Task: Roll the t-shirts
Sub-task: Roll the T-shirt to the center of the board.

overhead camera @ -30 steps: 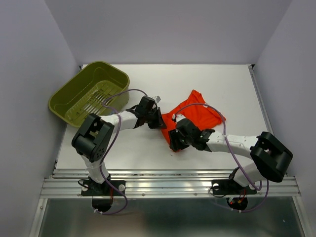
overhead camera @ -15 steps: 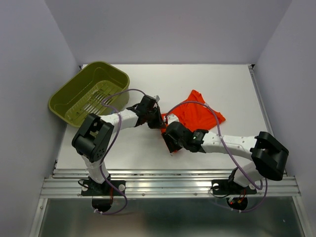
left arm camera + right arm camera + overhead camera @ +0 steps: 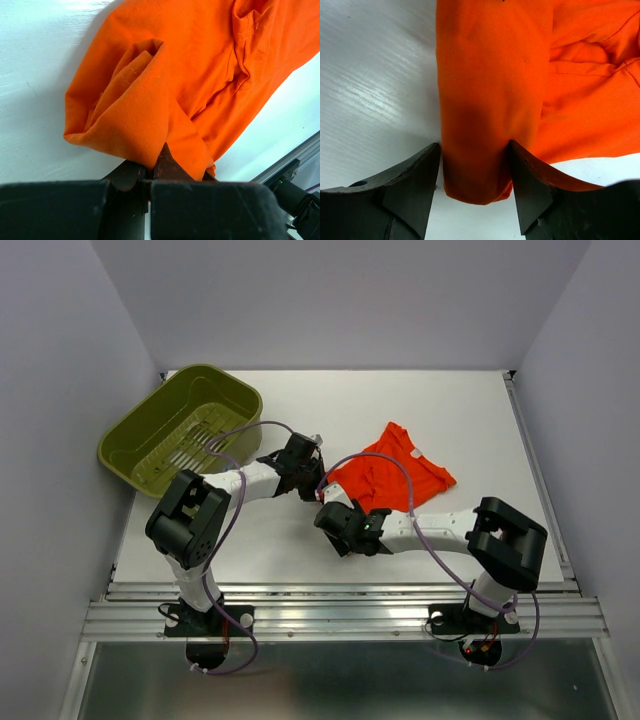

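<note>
Left claw (image 3: pixel 152 167) is pinching a bunched fold of the t-shirt (image 3: pixel 200 65), its fingers pressed nearly together on the cloth. Right claw (image 3: pixel 475 172) is closing around a folded band of the same shirt, still open, one finger on each side of it.

Seen from above, the right claw (image 3: pixel 335 518) is now sitting farther left than a second ago. Its elbow is tucking inward, and the shirt's near-left corner is drawn in under it. The left claw (image 3: pixel 312 480) is staying almost where it was, just beside the right one.

The t-shirt (image 3: pixel 395 472) is lying crumpled around the middle of the table (image 3: pixel 400 400), spreading right from the claws. It is sitting well apart from the far and right edges, with bare surface showing on those sides. The olive basket (image 3: pixel 130 435) is tilting at the far-left corner, apart from the shirt.
</note>
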Controlling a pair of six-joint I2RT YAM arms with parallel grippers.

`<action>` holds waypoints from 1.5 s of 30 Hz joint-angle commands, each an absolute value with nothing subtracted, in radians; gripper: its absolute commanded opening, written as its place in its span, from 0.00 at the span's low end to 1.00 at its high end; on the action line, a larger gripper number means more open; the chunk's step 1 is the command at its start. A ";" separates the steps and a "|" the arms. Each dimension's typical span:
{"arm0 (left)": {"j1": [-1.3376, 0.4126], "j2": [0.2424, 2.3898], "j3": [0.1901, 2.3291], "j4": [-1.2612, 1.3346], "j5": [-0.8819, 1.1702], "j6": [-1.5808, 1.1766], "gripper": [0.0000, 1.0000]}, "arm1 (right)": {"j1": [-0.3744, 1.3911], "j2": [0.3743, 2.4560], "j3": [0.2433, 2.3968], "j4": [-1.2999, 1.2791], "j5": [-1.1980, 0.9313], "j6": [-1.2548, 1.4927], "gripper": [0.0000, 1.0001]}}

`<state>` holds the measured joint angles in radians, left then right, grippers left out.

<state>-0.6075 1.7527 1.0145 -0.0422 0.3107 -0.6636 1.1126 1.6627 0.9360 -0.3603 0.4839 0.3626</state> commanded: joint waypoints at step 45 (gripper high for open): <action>-0.509 1.477 1.100 -0.227 0.259 -0.517 0.78 | 0.735 1.502 0.634 0.291 -0.380 0.698 0.01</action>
